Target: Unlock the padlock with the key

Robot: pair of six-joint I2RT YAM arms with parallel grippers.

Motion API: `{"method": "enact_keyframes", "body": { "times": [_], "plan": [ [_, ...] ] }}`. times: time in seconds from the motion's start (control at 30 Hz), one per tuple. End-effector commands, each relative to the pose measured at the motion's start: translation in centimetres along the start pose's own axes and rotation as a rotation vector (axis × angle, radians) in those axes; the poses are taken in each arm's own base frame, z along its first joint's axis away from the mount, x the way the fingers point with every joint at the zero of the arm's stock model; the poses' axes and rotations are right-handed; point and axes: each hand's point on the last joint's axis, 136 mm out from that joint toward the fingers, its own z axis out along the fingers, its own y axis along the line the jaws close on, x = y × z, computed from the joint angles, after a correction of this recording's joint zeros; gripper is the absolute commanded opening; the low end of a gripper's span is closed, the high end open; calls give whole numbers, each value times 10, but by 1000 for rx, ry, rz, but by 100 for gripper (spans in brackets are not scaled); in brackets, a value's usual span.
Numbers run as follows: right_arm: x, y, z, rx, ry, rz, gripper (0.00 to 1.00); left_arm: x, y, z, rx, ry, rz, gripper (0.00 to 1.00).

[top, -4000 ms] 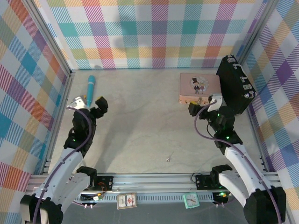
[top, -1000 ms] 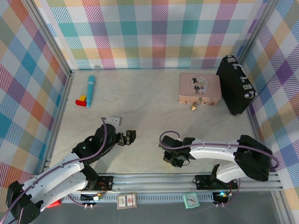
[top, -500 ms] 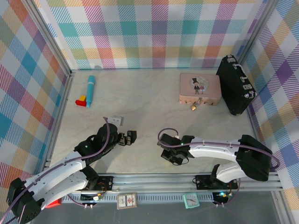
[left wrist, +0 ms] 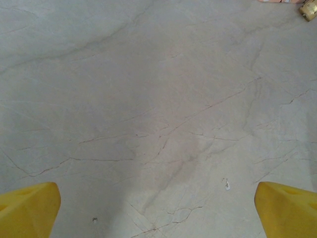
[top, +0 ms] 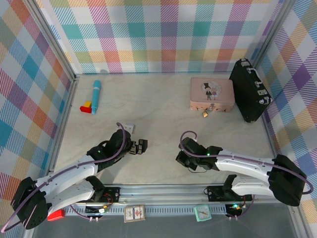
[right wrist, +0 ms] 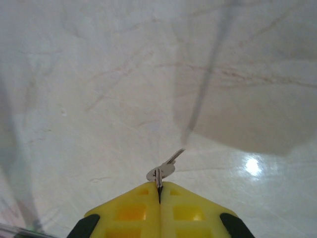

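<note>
**Status: key gripped – lock not yet reached**

Done: the right gripper (right wrist: 159, 187) has its jaws closed on the key (right wrist: 161, 172), with the yellow pads pressed together and the key's head pinched edge-on between them. Whether the key is clear of the table (top: 158, 104) cannot be told.

Left: carry the key to the padlock (top: 205, 114), steady the lock, insert the key and turn it. None of this appears begun.

Location: in the top view the right gripper sits near the front edge, about mid-table. The padlock rests against the near side of the pink tin (top: 212, 93) at the far right, well apart from the key. Its shackle is too small to read as shut or open.

Key axis: in the right wrist view the blade runs out from the fingertips, slanting up and to the right – tip free and pointing away from the gripper.

The left gripper (top: 142, 147) hovers low over bare table, jaws wide and holding nothing.
</note>
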Motion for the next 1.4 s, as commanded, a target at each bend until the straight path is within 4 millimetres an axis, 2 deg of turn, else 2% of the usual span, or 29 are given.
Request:
{"method": "enact_keyframes", "body": {
  "times": [0.0, 0.13, 0.2, 0.27, 0.43, 0.57, 0.67, 0.73, 0.83, 0.87, 1.13, 1.17, 1.2, 1.37],
  "plan": [
    [-12, 45, -17, -184, -23, -43, 0, -8, -15, -1, 71, -27, 19, 100],
    [-25, 64, -31, -268, -35, -56, 0, -9, -35, -9, 201, -54, 47, 100],
    [-31, 72, -41, -268, -49, -76, 0, -13, -33, -14, 203, -93, 56, 100],
    [-36, 90, -55, -305, -64, -126, 0, -21, -38, -20, 242, -158, 73, 99],
    [-40, 133, -85, -405, -77, -248, 0, -40, -71, -44, 446, -360, 168, 93],
    [-39, 149, -97, -410, -66, -321, 0, -49, -88, -50, 516, -414, 263, 93],
    [-35, 156, -100, -449, -43, -338, 0, -52, -103, -53, 578, -442, 359, 91],
    [-32, 161, -102, -473, -29, -344, 0, -51, -112, -50, 602, -424, 434, 87],
    [-26, 164, -103, -503, -1, -331, 0, -43, -125, -40, 644, -339, 537, 67],
    [-25, 166, -103, -517, 8, -324, 0, -42, -127, -36, 648, -326, 551, 65],
    [-22, 161, -97, -530, 21, -287, 0, -42, -134, -21, 670, -332, 566, 56],
    [-21, 162, -96, -529, 26, -285, 0, -41, -137, -23, 689, -336, 574, 46],
    [-21, 163, -95, -531, 29, -282, 0, -39, -138, -24, 699, -332, 588, 41],
    [-13, 176, -93, -549, 48, -301, 0, -32, -135, -26, 701, -333, 596, 32]
  ]
}}
